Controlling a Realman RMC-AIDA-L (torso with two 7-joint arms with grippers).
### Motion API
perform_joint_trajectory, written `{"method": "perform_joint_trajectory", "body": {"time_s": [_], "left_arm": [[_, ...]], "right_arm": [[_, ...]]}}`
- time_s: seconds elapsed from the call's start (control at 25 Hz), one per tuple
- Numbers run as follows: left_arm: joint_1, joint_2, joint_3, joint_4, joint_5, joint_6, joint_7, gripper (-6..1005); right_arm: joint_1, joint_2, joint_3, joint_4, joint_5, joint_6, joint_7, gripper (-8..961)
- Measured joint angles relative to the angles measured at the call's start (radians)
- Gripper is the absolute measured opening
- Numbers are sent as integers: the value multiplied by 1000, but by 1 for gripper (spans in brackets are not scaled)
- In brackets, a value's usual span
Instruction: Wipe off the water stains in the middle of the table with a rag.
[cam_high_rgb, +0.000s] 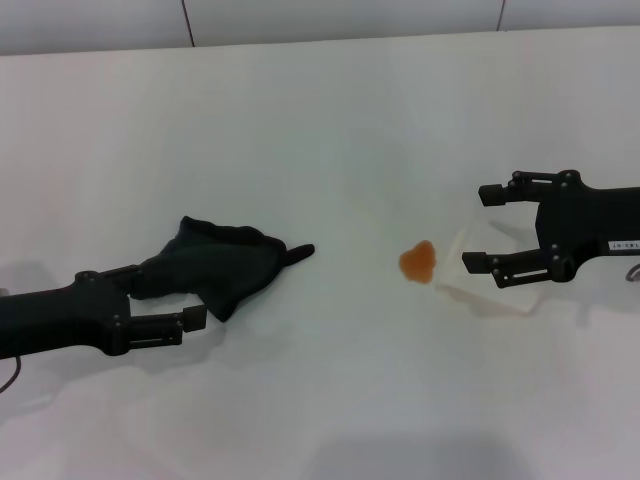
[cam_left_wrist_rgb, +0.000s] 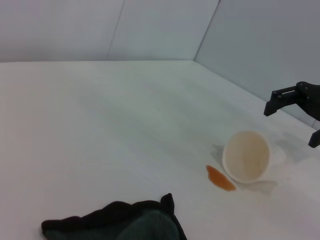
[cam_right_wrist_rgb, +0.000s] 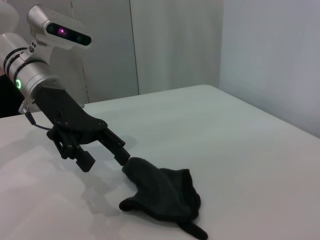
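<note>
The grasp step is shown: the rag (cam_high_rgb: 215, 265) lies below and beyond the parted fingers of the left gripper (cam_high_rgb: 160, 300), not yet clamped. Its long axis and thin corner point toward the stain (cam_high_rgb: 418, 262) on the surface (cam_high_rgb: 300, 130). Reaching it, closing, then sweeping, is called for. The right gripper (cam_high_rgb: 485, 228) (fingers apart) hovers above and beside a tipped cup (cam_left_wrist_rgb: 246, 156).
</note>
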Motion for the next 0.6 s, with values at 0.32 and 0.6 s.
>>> {"method": "perform_joint_trajectory", "body": {"time_s": [0.32,0.6], "left_arm": [[0,0,1,0,0,1,0,875],[0,0,2,0,0,3,-1,875]], "right_arm": [[0,0,0,0,0,0,0,870],[0,0,0,0,0,0,0,868]]}}
